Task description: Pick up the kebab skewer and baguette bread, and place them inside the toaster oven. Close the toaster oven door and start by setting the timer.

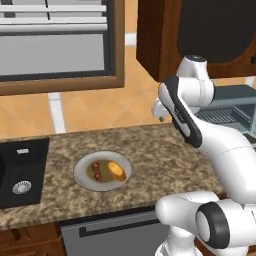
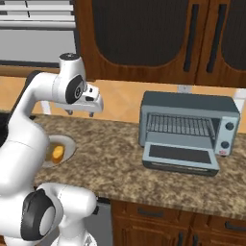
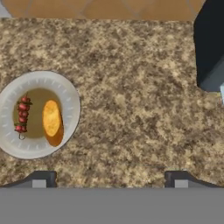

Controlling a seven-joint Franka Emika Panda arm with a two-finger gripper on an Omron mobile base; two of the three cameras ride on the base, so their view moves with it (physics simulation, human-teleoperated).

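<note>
Tool [image 3: 112, 177] spread wide, empty, hovering above the table [image 3: 131, 109].
Left of tool: plate [image 3: 70, 103] holding kebab skewer [image 3: 22, 117] beside baguette bread [image 3: 51, 119]. Right: toaster oven [image 2: 190, 126], door [image 2: 180, 156] dropped open.

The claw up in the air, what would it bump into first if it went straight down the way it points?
Probably the bare speckled brown stone counter. The open claw points down at it, between the round grey plate and the blue-grey toaster oven.
</note>
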